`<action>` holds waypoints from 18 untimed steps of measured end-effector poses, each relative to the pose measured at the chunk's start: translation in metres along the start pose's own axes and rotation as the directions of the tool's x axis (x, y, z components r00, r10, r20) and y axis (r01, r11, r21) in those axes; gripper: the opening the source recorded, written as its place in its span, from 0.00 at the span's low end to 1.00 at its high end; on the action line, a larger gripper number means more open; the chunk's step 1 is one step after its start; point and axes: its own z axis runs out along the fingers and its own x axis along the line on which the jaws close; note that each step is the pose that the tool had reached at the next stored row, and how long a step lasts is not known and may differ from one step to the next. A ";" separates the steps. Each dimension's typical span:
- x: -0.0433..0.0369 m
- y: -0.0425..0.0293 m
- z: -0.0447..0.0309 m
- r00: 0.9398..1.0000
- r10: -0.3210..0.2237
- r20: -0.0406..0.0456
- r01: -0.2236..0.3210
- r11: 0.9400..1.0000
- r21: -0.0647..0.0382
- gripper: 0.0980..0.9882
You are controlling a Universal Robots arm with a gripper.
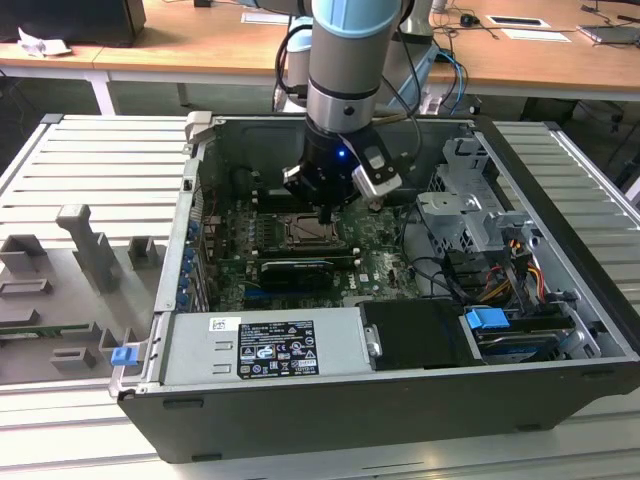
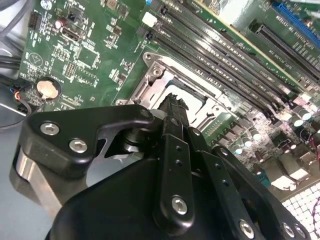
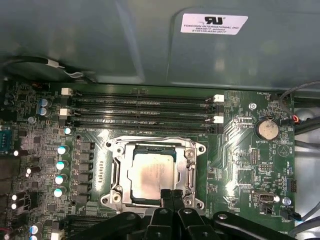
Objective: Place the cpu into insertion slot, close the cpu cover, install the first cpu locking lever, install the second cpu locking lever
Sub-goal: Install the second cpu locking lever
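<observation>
Cpu [image 3: 151, 179] is sitting seated under the cpu cover [image 3: 192, 172]; the tool [image 3: 172, 196], fingers pinched together, is pressing its edge—levers likely remaining.

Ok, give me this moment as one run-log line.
hand: shut, empty, tips at socket edge | cpu: seated in insertion slot | cpu cover: down over cpu
</observation>
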 end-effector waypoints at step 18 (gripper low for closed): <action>0.0050 -0.0235 0.0004 1.000 0.000 0.000 0.000 1.000 -0.005 0.01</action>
